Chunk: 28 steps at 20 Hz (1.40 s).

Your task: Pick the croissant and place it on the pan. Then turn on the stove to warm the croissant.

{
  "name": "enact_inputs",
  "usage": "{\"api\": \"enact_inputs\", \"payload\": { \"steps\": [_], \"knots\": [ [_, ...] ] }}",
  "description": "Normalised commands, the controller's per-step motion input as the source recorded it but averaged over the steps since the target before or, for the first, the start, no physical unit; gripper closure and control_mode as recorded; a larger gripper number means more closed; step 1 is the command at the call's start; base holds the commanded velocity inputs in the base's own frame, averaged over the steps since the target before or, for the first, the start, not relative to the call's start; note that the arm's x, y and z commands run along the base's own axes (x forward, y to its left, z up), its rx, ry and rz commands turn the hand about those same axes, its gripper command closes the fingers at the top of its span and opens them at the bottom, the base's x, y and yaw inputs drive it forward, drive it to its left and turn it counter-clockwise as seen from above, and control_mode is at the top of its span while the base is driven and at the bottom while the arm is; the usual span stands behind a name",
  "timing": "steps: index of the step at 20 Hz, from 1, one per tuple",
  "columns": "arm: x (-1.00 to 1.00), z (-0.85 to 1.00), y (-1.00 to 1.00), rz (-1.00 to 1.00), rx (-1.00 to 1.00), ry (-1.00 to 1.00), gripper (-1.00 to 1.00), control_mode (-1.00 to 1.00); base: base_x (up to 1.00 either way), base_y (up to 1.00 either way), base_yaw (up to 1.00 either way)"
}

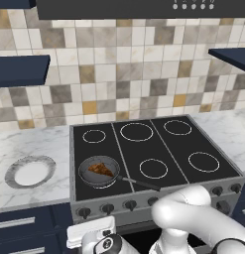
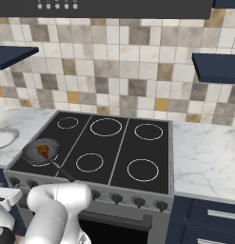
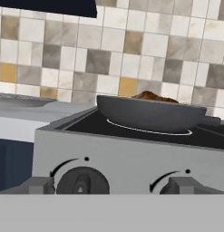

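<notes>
The croissant (image 1: 100, 169) (image 2: 42, 150) lies inside the dark pan (image 1: 91, 177) (image 2: 29, 153), which rests on the front-left burner of the stove (image 1: 158, 144) (image 2: 120, 143). The pan's black handle (image 1: 141, 184) points toward the front right. In the hand view, the pan (image 3: 149, 115) sits above the steel stove front (image 3: 131, 154) with the croissant (image 3: 152, 96) peeking over its rim. My gripper (image 3: 111, 186) is open, low in front of the stove. The leftmost knob (image 3: 81, 181) lies between its fingertips (image 3: 41, 185), nearer the left one; a second knob hides behind the right one.
A round white-and-grey plate (image 1: 30, 171) (image 2: 2, 138) lies on the marble counter left of the stove. A row of dark knobs (image 1: 130, 204) (image 2: 116, 198) runs along the stove front. Dark shelves (image 1: 22, 69) (image 2: 216, 66) hang on the tiled wall at both sides.
</notes>
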Motion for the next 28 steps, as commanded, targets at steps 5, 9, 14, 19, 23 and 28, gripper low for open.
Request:
{"api": "enact_inputs", "payload": {
  "steps": [5,9,14,19,23,28],
  "knots": [
    [0.06,-0.09,0.24,0.0,0.0,0.0,-1.0,-1.0,0.0,0.0,0.0],
    [0.05,-0.07,0.18,0.0,0.0,0.0,-1.0,-1.0,0.0,0.0,0.0],
    [0.13,-0.05,0.01,0.0,0.0,0.0,-1.0,-1.0,0.0,0.0,0.0],
    [0.09,-0.04,0.0,0.0,0.0,0.0,-1.0,-1.0,0.0,0.0,0.0],
    [0.04,-0.11,0.0,0.0,0.0,0.0,-1.0,-1.0,0.0,0.0,0.0],
    [0.01,-0.1,0.0,0.0,0.0,0.0,-1.0,-1.0,0.0,0.0,0.0]
  ]
}}
